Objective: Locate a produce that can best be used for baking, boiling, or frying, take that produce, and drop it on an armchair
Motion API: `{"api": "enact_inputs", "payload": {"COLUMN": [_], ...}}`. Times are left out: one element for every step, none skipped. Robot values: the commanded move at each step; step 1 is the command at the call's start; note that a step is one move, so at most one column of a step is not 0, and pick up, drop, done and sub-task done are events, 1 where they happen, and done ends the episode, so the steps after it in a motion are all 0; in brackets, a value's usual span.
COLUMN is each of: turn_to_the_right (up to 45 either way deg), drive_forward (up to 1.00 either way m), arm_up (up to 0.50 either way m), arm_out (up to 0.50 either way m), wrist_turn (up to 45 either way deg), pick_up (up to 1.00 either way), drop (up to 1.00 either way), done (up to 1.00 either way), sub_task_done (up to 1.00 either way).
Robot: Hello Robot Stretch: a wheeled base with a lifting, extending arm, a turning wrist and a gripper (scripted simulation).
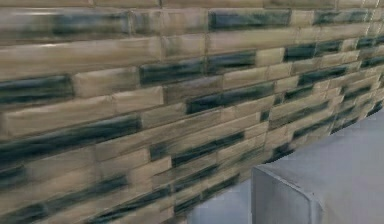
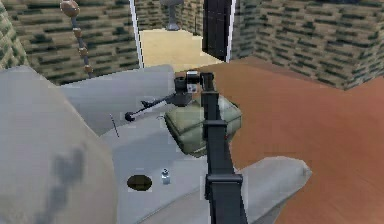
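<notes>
Olive cushion (image 2: 186, 126) near the fingers (image 2: 146, 107)

Fwd wall: brick wall (image 1: 150, 100) spans the fwd view, running back toward its right.
Fwd lower right: corner of a padded block (image 1: 315, 190) in front of that wall; strip of grey surface betw. them.
Side view, left + bottom: upholstered seat (image 2: 60, 150).
Cushion (image 2: 188, 125): on the seat, mid-picture, partly behind the arm (image 2: 222, 170).
Arm: up from the bottom edge, across the seat + cushion.
Gripper (image 2: 135, 113): at the arm's far end, left of the cushion, fingers pointing left.
Small bits: round thing (image 2: 139, 182) + upright thing (image 2: 166, 177), just beside each other on the seat, left of the arm.
Open floor (image 2: 320, 140): right of the seat.
Doorway (image 2: 180, 30): top centre, behind the seat, betw. left wall (image 2: 80, 40) + right wall (image 2: 320, 40); door (image 2: 218, 25) at its right side.
</notes>
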Motion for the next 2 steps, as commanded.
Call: {"api": "enact_inputs", "payload": {"turn_to_the_right": [0.0,0.0], "drive_forward": [0.0,0.0], "arm_up": [0.0,0.0], "arm_out": [-0.08,0.0], "wrist_turn": [0.0,0.0], "pick_up": [0.0,0.0], "drop": [0.0,0.0], "done": [0.0,1.0], "sub_task_done": [0.0,0.0]}}
